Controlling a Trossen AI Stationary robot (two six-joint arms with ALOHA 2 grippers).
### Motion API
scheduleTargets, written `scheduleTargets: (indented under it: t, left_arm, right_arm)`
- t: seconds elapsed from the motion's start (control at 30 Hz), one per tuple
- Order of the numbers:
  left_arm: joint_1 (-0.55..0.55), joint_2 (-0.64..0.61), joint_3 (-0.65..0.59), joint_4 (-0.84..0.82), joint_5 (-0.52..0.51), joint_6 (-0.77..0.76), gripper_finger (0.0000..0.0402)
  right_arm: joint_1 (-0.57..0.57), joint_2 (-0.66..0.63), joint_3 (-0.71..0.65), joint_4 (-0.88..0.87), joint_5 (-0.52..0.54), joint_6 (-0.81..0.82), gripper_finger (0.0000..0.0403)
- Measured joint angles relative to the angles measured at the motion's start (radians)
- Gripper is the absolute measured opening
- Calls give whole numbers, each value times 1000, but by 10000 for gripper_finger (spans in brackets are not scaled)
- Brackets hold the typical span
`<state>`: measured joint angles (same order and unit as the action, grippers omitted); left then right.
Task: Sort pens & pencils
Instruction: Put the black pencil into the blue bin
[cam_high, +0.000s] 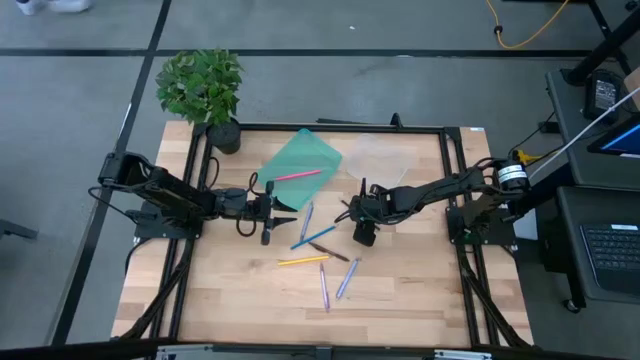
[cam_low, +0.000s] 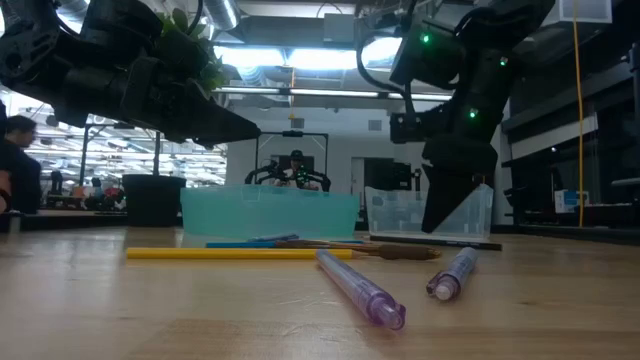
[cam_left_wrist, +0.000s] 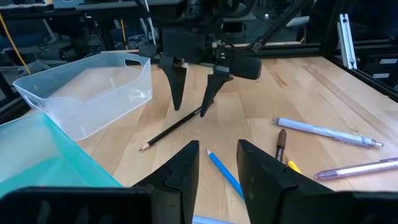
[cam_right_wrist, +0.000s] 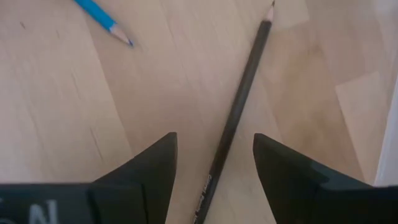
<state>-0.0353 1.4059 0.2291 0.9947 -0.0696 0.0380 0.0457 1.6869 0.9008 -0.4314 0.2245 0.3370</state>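
Fingers of the right gripper (cam_right_wrist: 211, 171) stand spread, empty, pointing down astride a slim dark graphite pencil (cam_right_wrist: 239, 112) lying flat on the pale wood-grain counter (cam_right_wrist: 56, 112). Left gripper (cam_left_wrist: 217, 171) hovers near the teal plastic tray (cam_left_wrist: 37, 155), fingers apart, nothing between them. Clear plastic bin (cam_left_wrist: 87, 93) sits just beyond.

Judgement: centre the pencil between the tips, drop until they graze the wood, then pinch across the shaft; a thin stick could roll or slip.

Remaining pens and pencils lie scattered mid-counter: blue pencil (cam_right_wrist: 102, 17), yellow stick (cam_high: 302, 260), translucent lavender pens (cam_high: 346, 280), smooth-barrelled. One pink pen (cam_high: 297, 175) rests in the teal tray.
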Motion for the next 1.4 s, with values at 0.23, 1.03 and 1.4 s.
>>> scheduleTargets:
  t: [0.23,1.03,1.4]
  left_arm:
    - [0,0,0,-5,0,0,102]
    - [0,0,0,-22,0,0,102]
    - [0,0,0,-39,0,0,102]
  right_arm:
    - [-44,25,-1,-7,-42,0,212]
    - [-70,97,4,-2,-62,87,212]
    - [-70,96,2,9,-87,110,142]
